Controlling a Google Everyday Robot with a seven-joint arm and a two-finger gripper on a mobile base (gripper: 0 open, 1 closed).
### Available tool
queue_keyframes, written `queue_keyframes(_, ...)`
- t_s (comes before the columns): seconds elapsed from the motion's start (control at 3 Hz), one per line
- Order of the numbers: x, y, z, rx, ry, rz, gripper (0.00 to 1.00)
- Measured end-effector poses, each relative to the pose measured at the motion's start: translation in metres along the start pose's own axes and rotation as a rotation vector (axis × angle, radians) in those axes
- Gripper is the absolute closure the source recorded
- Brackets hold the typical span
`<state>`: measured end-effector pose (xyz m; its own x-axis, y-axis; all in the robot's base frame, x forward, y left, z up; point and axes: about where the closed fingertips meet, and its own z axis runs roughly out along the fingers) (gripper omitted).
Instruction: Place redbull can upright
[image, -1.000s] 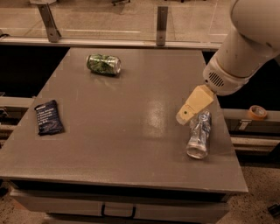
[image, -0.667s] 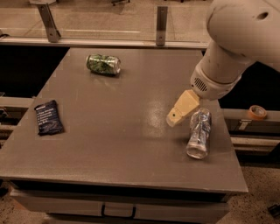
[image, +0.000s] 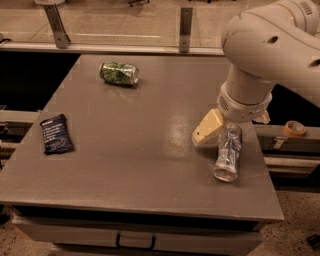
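Observation:
The redbull can (image: 227, 153) lies on its side near the table's right edge, its shiny end facing the front. My gripper (image: 234, 125) hangs from the big white arm, right above the can's far end. One cream finger (image: 207, 129) shows left of the can, and a bit of the other shows to the right. The jaws stand open and hold nothing. The arm does not hide the can's far end.
A green-patterned can (image: 119, 73) lies on its side at the back left of the grey table (image: 135, 150). A dark snack bag (image: 55, 133) lies near the left edge. A tape roll (image: 294, 128) sits on a shelf off the table's right side.
The arm has swung left and lowered toward the can's far end, and the visible finger has moved left. The can has not moved.

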<state>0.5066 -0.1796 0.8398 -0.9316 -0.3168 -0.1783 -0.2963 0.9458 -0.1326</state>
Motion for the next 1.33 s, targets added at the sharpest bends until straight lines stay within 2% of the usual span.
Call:
queue_keyframes(0.33,0.0101,-0.011,0.0095,0.018,0.034,0.097,0.0)
queue_keyframes(0.67,0.0146,-0.0129,0.0152,0.014,0.05,0.157,0.25)
queue_keyframes(1.33,0.0121,-0.0117,0.0121,0.005,0.051,0.17,0.7)
